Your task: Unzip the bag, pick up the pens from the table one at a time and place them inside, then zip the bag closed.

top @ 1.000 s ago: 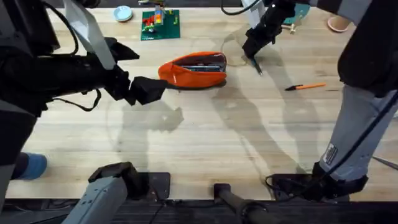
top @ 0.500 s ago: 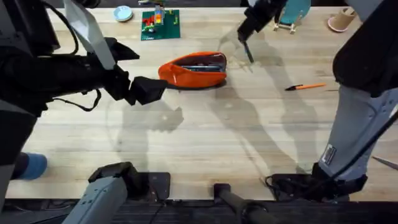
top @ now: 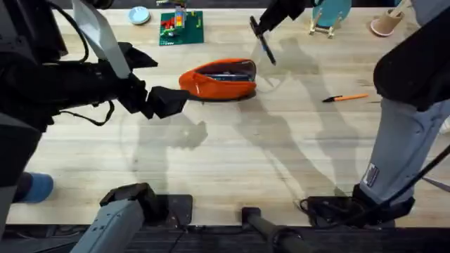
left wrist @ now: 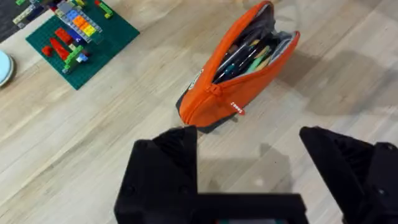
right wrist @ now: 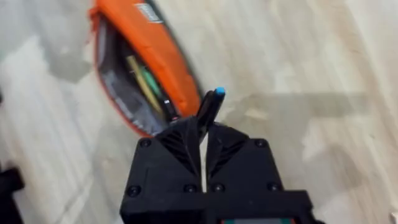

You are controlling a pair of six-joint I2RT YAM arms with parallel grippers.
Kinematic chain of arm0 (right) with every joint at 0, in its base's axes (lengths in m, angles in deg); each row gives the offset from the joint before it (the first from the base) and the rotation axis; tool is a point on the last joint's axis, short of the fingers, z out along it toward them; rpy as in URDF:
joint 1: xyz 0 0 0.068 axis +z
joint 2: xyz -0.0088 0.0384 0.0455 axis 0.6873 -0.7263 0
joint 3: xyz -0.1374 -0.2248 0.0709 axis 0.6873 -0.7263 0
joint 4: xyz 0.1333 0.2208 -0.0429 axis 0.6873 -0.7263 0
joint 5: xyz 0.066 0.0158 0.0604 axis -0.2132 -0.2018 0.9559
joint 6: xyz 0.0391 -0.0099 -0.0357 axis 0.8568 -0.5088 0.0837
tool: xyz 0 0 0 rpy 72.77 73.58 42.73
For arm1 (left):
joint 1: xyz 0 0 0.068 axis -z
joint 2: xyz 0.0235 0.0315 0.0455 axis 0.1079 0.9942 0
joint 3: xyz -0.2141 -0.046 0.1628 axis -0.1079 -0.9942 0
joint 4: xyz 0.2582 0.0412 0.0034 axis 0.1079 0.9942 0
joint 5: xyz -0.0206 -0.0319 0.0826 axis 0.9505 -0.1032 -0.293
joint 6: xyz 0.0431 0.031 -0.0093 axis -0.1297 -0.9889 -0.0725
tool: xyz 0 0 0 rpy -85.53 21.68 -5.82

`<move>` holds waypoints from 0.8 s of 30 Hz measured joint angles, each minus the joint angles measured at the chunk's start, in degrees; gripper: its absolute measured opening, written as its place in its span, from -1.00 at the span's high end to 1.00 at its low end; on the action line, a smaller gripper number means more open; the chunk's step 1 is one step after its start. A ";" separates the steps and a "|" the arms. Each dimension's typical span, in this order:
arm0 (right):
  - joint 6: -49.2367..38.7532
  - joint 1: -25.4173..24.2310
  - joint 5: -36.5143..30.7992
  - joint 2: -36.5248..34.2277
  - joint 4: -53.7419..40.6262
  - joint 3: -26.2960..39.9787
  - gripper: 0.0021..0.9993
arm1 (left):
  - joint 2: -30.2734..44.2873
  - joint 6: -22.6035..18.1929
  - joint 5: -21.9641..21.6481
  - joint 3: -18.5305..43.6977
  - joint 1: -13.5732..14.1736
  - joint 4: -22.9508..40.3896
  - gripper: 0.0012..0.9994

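While its fingers pinch the black pen (top: pixel 265 46), the right gripper (top: pixel 259 27) hangs above the surface (top: pixel 232 161), just beyond the far right end of the bag (top: pixel 218 79); the pen slants down toward that end. The bag lies unzipped, with pens and pencils showing inside. The left gripper (left wrist: pixel 249 158), fingers spread wide, sits near the bag's left end. The orange pen (top: pixel 345 98) lies well to the right of the bag.

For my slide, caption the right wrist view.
Right gripper holds a black pen above the open bag.
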 joint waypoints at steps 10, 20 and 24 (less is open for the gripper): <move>-11.93 4.23 3.31 0.00 -4.70 0.00 0.94 | 0.00 0.00 -0.02 0.00 0.00 0.00 -0.99; -25.75 9.26 3.75 0.00 -5.47 0.00 0.94 | 0.00 0.00 0.00 0.00 0.00 0.00 -0.99; -30.06 10.91 3.75 0.00 -5.28 0.00 0.94 | 0.00 0.00 0.00 0.00 0.01 0.00 -0.99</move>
